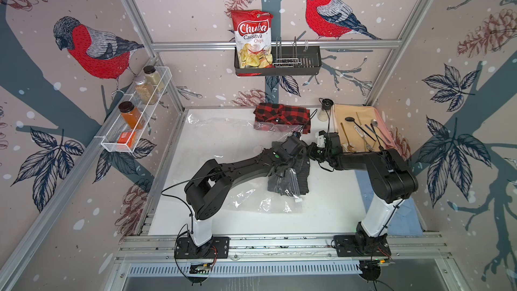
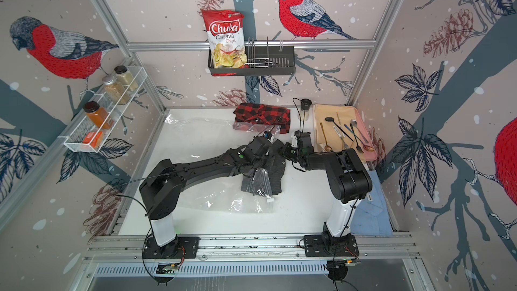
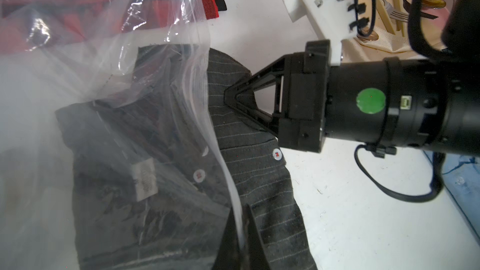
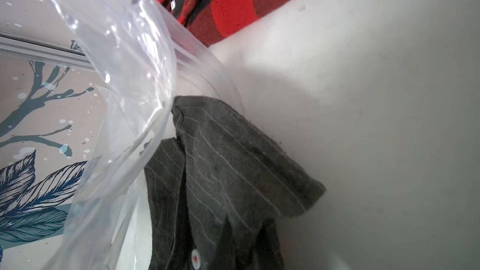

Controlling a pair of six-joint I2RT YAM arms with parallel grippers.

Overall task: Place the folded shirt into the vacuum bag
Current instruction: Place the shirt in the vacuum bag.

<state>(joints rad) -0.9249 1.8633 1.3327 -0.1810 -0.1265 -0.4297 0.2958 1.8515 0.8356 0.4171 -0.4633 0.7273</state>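
The folded shirt [image 1: 303, 180] [image 3: 259, 172] is dark grey with thin stripes and lies mid-table. Its collar side shows through the clear vacuum bag [image 1: 251, 200] [image 3: 104, 100], while its right side lies bare past the bag's mouth. My left gripper [image 3: 240, 219] [image 1: 288, 168] is shut on the bag's zip edge [image 3: 205, 115] and holds it lifted above the shirt. My right gripper [image 3: 226, 94] [image 4: 245, 232] [image 1: 307, 152] comes in from the right and is shut on the shirt's bare edge. A white slider clip [image 1: 298, 200] sits at the near end of the zip.
A red-and-black plaid shirt [image 1: 282, 116] lies at the back, partly under the bag's far corner. A beige cloth with cutlery [image 1: 361, 113] and a small jar [image 1: 326, 110] are at the back right. A blue cloth [image 1: 402, 214] lies at the front right.
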